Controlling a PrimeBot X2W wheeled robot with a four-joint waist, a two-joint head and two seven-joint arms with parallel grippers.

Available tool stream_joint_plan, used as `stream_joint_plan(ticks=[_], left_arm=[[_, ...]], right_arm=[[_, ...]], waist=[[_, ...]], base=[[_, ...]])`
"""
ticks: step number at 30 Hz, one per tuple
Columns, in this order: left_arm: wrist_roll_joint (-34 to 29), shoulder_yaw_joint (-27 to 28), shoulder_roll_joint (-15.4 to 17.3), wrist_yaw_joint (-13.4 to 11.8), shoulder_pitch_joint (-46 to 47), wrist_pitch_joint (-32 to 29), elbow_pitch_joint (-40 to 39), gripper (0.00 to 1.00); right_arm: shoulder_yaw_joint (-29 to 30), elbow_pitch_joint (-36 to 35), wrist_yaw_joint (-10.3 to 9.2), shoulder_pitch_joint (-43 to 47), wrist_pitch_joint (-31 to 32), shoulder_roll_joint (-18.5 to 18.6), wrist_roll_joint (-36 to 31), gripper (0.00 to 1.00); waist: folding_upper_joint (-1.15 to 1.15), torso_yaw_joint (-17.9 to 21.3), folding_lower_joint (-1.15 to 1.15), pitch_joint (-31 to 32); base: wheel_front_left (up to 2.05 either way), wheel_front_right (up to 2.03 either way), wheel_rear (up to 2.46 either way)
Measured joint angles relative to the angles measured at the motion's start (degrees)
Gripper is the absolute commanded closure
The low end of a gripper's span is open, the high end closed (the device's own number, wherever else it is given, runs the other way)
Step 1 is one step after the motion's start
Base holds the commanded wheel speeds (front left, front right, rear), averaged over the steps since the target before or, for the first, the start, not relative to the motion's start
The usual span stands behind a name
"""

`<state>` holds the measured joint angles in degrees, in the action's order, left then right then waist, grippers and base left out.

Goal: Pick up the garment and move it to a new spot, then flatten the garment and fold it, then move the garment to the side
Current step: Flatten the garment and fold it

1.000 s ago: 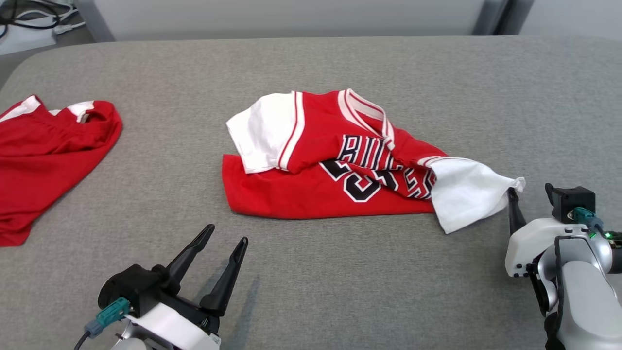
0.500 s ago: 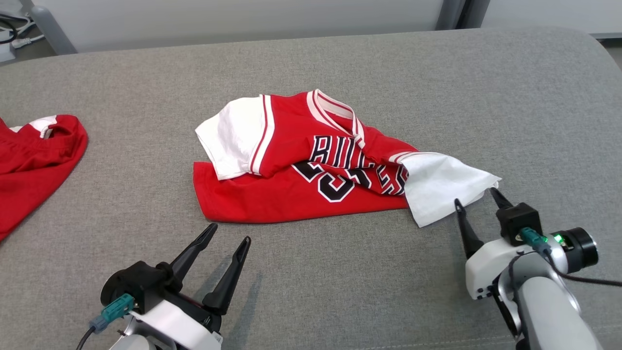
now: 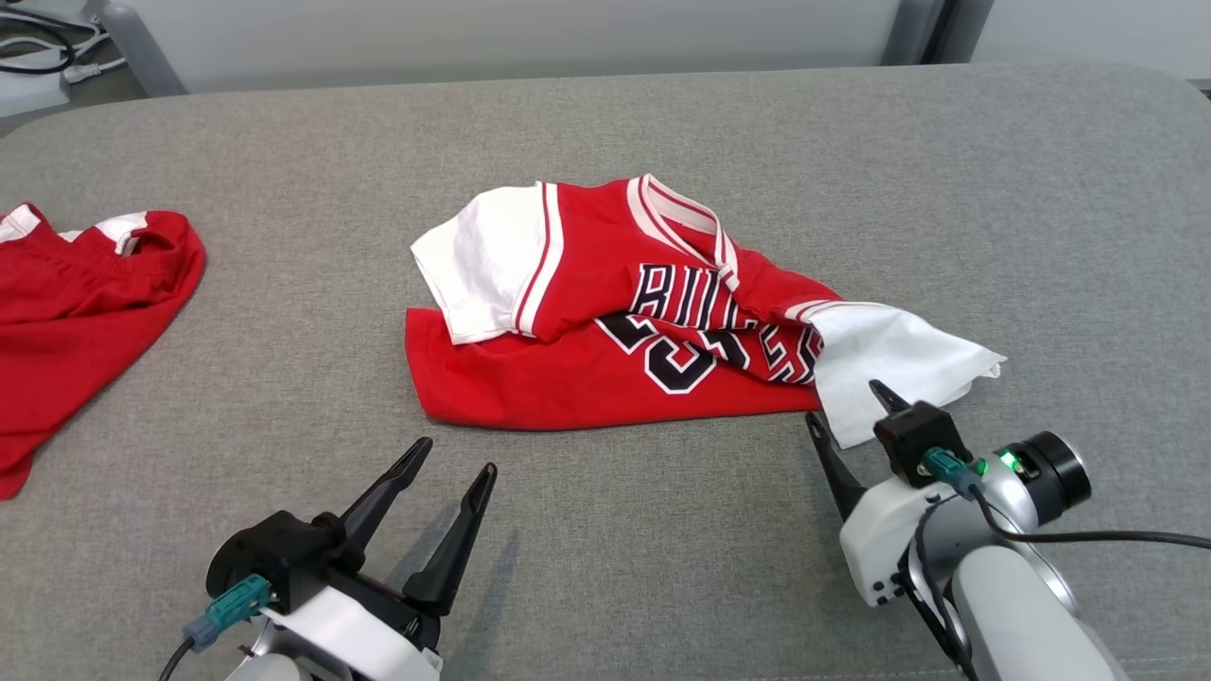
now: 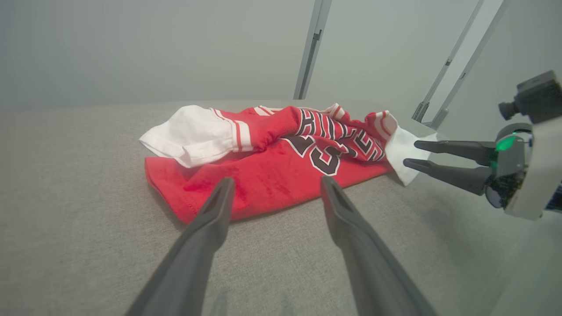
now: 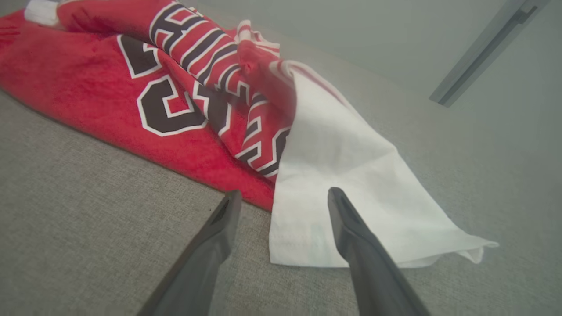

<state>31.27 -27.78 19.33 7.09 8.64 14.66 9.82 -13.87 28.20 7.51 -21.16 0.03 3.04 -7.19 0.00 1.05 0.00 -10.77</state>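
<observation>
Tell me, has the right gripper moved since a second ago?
Yes. Judged against the white sleeve, the right gripper has gone from the sleeve's outer tip leftward and back toward the robot, to the sleeve's near edge, with its jaws open.

You're getting open surface (image 3: 851,142) running all round the jersey (image 3: 587,369). A second red garment (image 3: 76,303) is crowding the far left edge. A clear strip is lying between the left tool (image 3: 456,454) and right tool (image 3: 843,401).
</observation>
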Motion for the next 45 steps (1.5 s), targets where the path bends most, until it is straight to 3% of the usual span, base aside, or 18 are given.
stream_joint_plan(ticks=[7, 21, 22, 23, 24, 26, 31, 38, 45], left_arm=[[0.1, 0.1, 0.1, 0.0, 0.0, 0.0, 0.0, 0.00], [1.1, -0.1, 1.5, 0.0, 0.0, 0.0, -1.3, 0.00], [1.1, -0.1, 1.6, 0.0, 0.0, 0.0, -1.4, 0.00], [1.1, -0.1, 1.6, 0.0, 0.0, 0.0, -1.5, 0.00], [1.1, -0.1, 1.6, 0.0, 0.0, 0.0, -1.5, 0.00], [1.1, -0.1, 1.6, 0.0, 0.0, 0.0, -1.5, 0.00], [1.1, 0.0, 1.4, 0.0, -0.1, 0.0, -1.5, 0.00], [0.5, 0.9, 0.9, 0.0, -0.3, 0.0, -1.5, 0.00], [0.0, 0.8, -0.5, 0.0, -1.2, 0.0, -1.4, 0.00]], right_arm=[[4.2, 0.2, -0.01, 2.8, 2.0, 0.1, -2.2, 0.00], [6.7, 1.3, 0.00, 2.5, 1.9, 0.0, -4.6, 0.00], [7.1, 1.3, -0.01, 2.4, 1.9, 0.0, -4.8, 0.12], [7.4, 1.3, -0.01, 2.2, 1.9, 0.0, -5.0, 0.31], [7.5, 1.5, -0.01, 1.9, 1.9, 0.1, -5.0, 0.59], [7.4, 1.6, -0.01, 1.5, 1.5, 0.0, -5.0, 1.00], [6.9, 1.2, -0.01, 1.5, -0.7, 0.1, -3.8, 1.00], [6.2, -8.5, -0.01, -4.8, -6.4, -0.1, 11.5, 1.00], [15.8, -14.3, -0.01, -9.1, -1.7, 0.1, 7.8, 1.00]], waist=[[0.00, -0.9, 0.00, -0.3], [0.00, -3.0, 0.00, -2.4], [0.00, -3.1, 0.00, -2.5], [0.00, -3.3, 0.00, -2.5], [0.00, -3.4, 0.00, -2.5], [0.00, -3.6, 0.00, -2.3], [0.00, -3.3, 0.00, -1.6], [0.00, -1.4, 0.00, -0.7], [0.00, 0.4, 0.00, 0.5]], base=[[0.00, 0.00, 0.00], [0.00, 0.00, 0.00], [0.00, 0.00, 0.00], [0.00, 0.00, 0.00], [0.00, 0.00, 0.00], [0.00, 0.00, 0.00], [0.00, 0.00, 0.00], [0.00, 0.00, 0.00], [0.00, 0.00, 0.00]])
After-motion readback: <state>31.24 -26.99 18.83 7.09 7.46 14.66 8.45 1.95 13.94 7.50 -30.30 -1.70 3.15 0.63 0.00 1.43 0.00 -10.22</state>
